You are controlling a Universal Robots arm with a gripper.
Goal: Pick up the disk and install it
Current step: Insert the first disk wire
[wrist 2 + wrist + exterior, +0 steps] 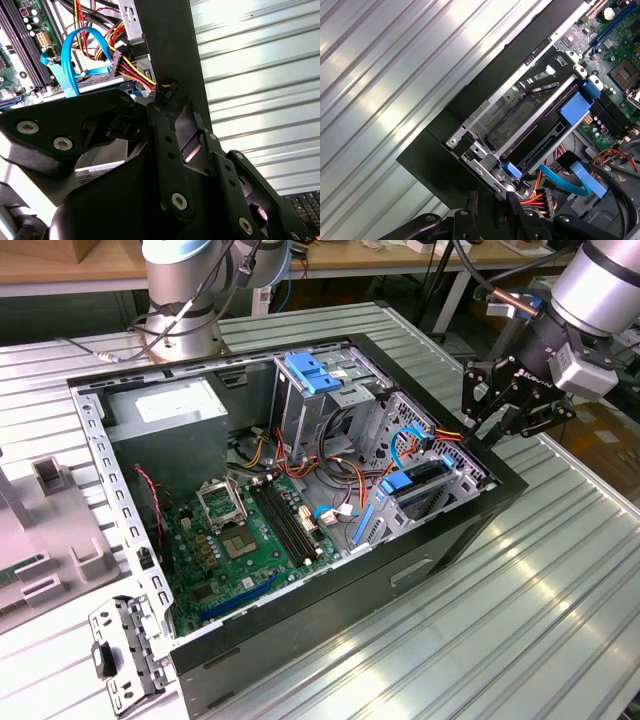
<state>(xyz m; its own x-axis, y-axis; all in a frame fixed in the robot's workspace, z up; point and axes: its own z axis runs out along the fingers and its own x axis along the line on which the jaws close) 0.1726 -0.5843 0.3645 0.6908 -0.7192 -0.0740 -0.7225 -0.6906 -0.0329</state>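
disk [530, 120]: mostly hidden in cage | tool [490, 415]: fingertips visible over case edge

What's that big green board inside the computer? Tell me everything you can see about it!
The green board lies flat on the floor of the open black case. It looks like hard plastic dotted with tiny parts. A shiny square socket sits near its middle, long black slots run beside that, and a blue slot lies along one edge. Red, yellow and orange wires hang over its far end.
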